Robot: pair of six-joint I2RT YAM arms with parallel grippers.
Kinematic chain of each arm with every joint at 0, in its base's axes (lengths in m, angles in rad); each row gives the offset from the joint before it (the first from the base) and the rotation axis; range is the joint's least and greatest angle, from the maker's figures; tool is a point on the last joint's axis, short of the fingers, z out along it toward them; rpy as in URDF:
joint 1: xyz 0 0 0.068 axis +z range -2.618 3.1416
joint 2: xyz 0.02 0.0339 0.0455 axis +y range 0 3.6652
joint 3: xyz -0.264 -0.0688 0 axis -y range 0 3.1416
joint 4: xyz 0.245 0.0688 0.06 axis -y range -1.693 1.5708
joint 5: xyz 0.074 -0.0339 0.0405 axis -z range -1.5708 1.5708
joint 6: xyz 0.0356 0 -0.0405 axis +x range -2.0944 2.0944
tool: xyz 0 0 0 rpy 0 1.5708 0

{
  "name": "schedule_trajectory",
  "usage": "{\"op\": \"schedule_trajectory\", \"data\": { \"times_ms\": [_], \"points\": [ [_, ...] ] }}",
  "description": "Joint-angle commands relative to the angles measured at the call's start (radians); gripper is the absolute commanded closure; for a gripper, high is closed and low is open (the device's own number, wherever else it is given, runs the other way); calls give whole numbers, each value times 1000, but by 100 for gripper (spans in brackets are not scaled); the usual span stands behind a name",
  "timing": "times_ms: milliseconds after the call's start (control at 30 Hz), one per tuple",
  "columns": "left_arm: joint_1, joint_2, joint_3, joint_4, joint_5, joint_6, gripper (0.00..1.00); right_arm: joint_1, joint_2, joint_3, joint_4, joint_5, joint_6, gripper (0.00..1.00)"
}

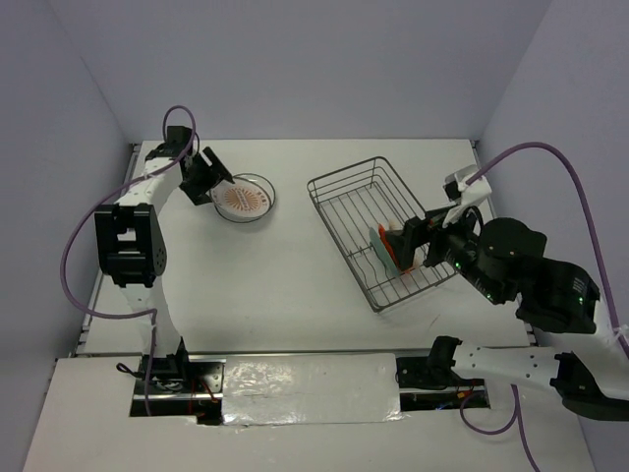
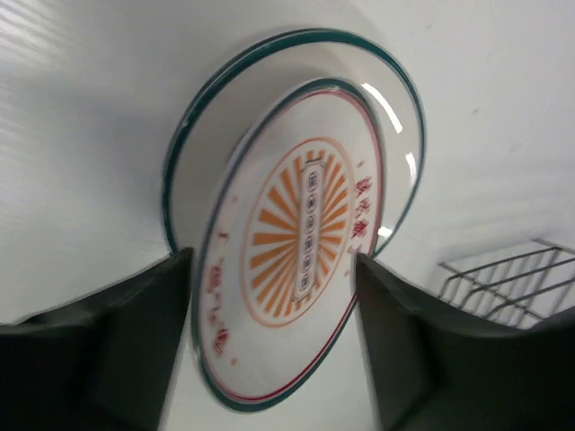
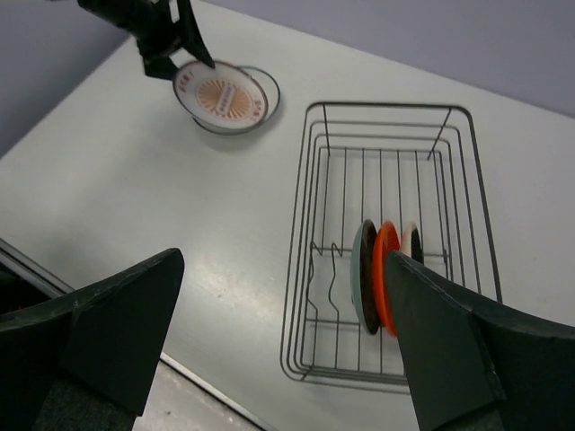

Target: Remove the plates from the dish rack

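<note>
The orange sunburst plate (image 2: 296,233) lies tilted on a teal-rimmed plate (image 2: 395,90) on the table, far left of the dish rack (image 1: 344,172). My left gripper (image 2: 274,259) hovers at the sunburst plate's left edge, jaws wide apart and gripping nothing. In the rack, a teal plate (image 3: 364,278), an orange plate (image 3: 386,269) and a cream plate (image 3: 411,241) stand on edge side by side. My right gripper (image 3: 283,260) hangs open above the rack's near end; its right finger hides part of those plates.
White walls close in the table on three sides. The rack's far half (image 3: 386,171) holds only bare wires. A taped strip (image 1: 305,398) runs along the near edge between the arm bases. Purple cables loop beside both arms.
</note>
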Motion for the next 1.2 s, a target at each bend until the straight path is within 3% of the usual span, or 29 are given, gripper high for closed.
{"op": "schedule_trajectory", "data": {
  "times_ms": [0,33,200,267,433,600,667,700,900,1033,1167],
  "points": [
    [0,27,64,-56,-48,-1,5,-1,60,2,-108,46,114,0],
    [-3,45,82,-82,-48,2,0,-3,81,10,-128,46,132,0],
    [-28,148,187,-250,-108,7,0,-99,216,45,-240,-76,274,0],
    [-65,161,193,-263,-128,7,0,-188,274,25,-252,-182,291,0],
    [-82,217,280,-383,-161,5,0,-223,306,5,-231,-244,300,0],
    [-48,38,173,-403,-303,-36,1,-288,292,-38,-182,-344,211,7],
    [-39,-58,139,-391,-316,-27,1,-300,303,-77,-171,-356,173,18],
    [-39,-83,138,-392,-313,-9,1,-315,318,-88,-171,-350,156,30],
    [-72,-299,32,-308,-153,163,1,-383,395,-168,-102,-315,64,55],
    [-108,-488,-162,-231,18,231,1,-429,459,-168,-73,-285,-28,52],
    [-137,-588,-276,-214,64,261,0,-487,492,-185,-28,-324,-88,48]
  ]
}}
